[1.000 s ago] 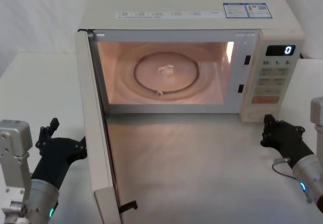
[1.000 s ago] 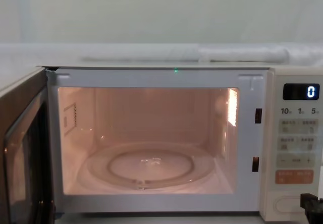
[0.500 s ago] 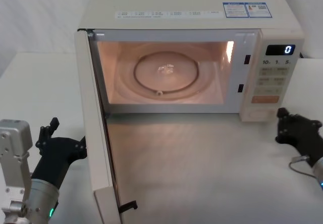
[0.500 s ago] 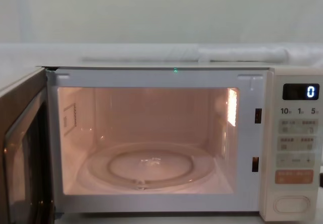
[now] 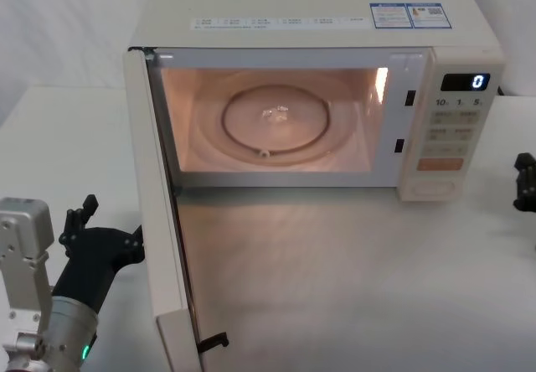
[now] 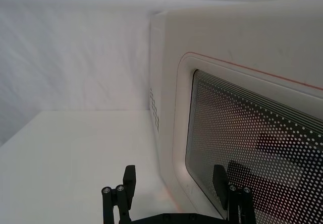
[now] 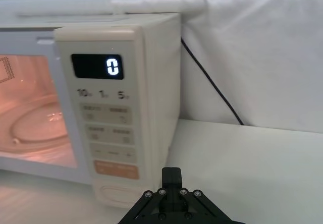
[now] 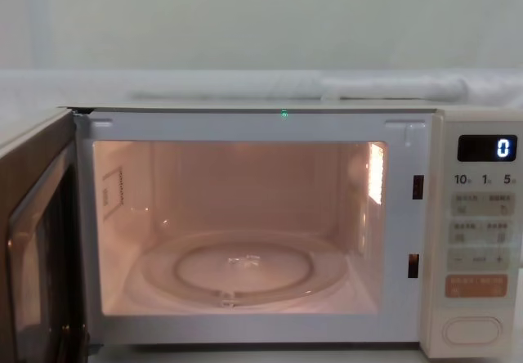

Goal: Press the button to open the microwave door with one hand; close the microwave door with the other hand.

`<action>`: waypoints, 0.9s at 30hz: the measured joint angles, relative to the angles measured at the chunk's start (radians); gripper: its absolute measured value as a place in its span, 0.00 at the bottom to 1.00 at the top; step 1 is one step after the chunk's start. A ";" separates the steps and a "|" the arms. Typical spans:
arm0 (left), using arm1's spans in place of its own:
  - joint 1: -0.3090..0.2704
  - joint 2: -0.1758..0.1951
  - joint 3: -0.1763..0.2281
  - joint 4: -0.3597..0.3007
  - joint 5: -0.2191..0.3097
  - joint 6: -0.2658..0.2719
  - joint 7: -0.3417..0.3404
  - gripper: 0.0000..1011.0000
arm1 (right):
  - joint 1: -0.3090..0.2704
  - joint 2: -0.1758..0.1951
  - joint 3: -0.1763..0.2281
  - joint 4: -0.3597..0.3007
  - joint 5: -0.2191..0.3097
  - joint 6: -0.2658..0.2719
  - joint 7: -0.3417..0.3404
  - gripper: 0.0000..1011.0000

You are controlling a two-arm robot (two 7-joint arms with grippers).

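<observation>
My left gripper [image 5: 100, 242] sits low on my left side, just outside the microwave door [image 5: 159, 221], which stands swung wide open toward me. The black fingers are spread: from the left wrist camera I see one fingertip [image 6: 129, 176] over the bare table and the other against the door's dotted dark window, so the gap between them faces the door's outer face near its lower corner (whether a pad actually touches the glass, I cannot tell). The silver forearm behind it rises from the bottom left of the head view.

My right gripper [image 5: 525, 193] is out at the far right edge of the head view, well apart from the control panel, level with the table beside the microwave. From its own wrist camera the fingers [image 7: 171, 176] look pressed together into a single black tip, pointing toward the base of the panel.

The button [image 8: 471, 331] is the wide cream oval at the very bottom of the panel, under the orange key [image 8: 476, 285]; nothing touches it. The display [image 8: 487, 148] reads 0. The cavity is lit warm, with the glass turntable [image 8: 243, 268] lying flat inside.

The microwave sits on a white table [image 5: 352, 280], and white cloth drapes the wall behind. A thin black cable [image 7: 209, 82] runs down the cloth behind the microwave's right side.
</observation>
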 joint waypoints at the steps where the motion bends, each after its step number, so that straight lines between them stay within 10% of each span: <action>1: 0.000 0.000 0.000 0.000 0.000 0.000 0.000 0.99 | 0.005 0.007 0.004 0.006 0.011 0.002 0.006 0.00; 27: 0.000 0.000 0.000 0.000 0.000 0.000 0.000 0.99 | 0.031 0.069 0.000 0.059 0.110 0.024 0.073 0.07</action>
